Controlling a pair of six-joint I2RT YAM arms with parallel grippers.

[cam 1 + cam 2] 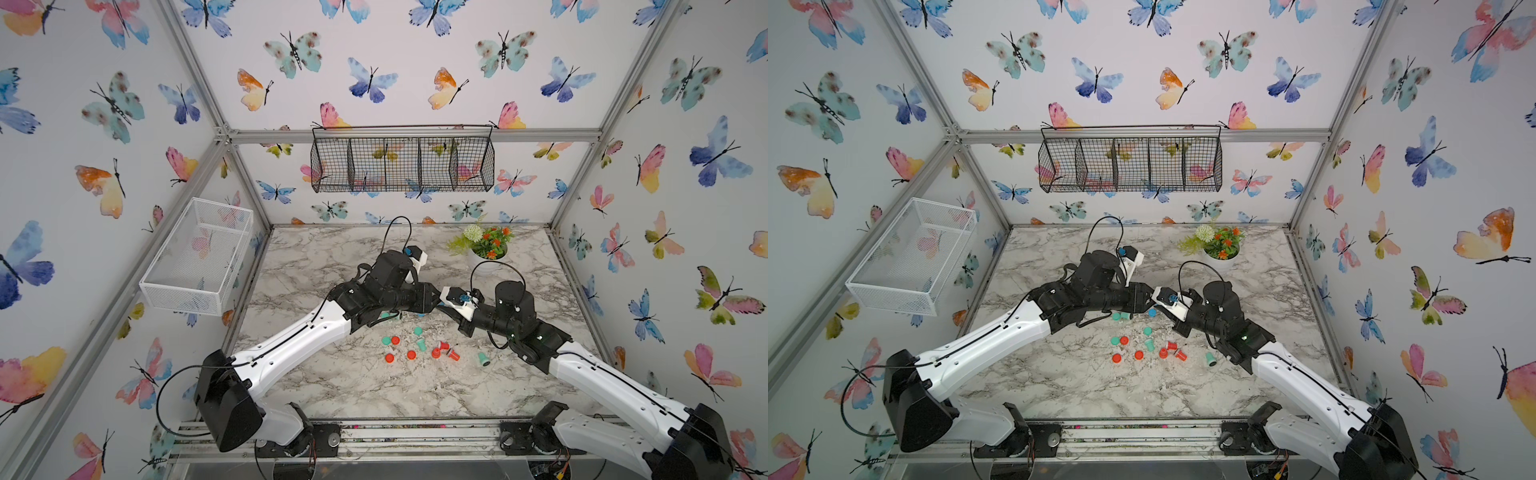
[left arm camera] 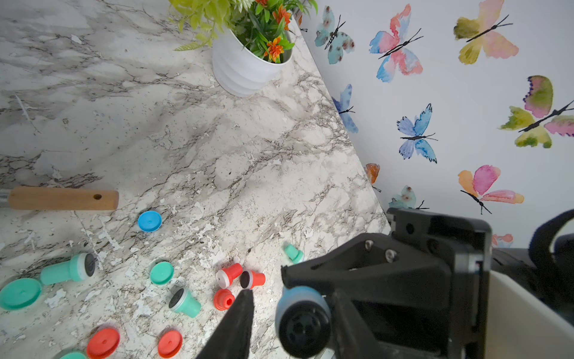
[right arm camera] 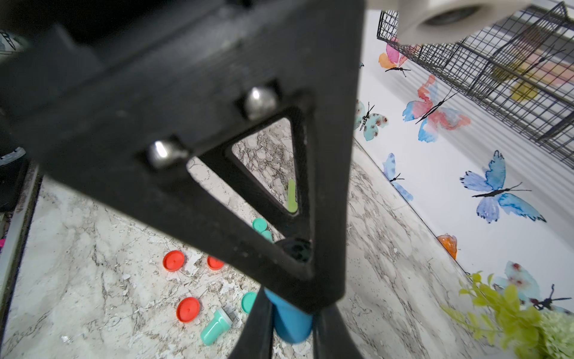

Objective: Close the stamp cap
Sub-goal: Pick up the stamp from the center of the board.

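Near edge first: the left arm [image 1: 291, 345] comes in from about 7 o'clock and the right arm [image 1: 602, 378] from about 5 o'clock. Both white links stretch low over the tabletop [image 1: 374, 390] toward the middle.

Each one bends at the elbow so the black forearms face each other. The left points to 3 o'clock and the right to 9 o'clock, tips almost nose to nose at the centre. At 6 o'clock of that meeting spot there's a loose scatter of red and teal stamps and caps [image 1: 422, 345].

The right fingers [image 3: 256, 329] are clamped on the handle of the blue stamp [image 3: 292, 323]. It's held up off the tabletop with its black face turned toward the left wrist camera.

The left fingers [image 2: 237, 323] look apart. A sliver of tabletop shows between the one I can see clearly and the stamp's head. The other finger blends into the black stuff behind it.

The blue cap [image 1: 1152, 312] lies flat on the tabletop right under the two tips, not on the stamp. Way back at about 1 o'clock sits the flower pot [image 1: 486, 266].
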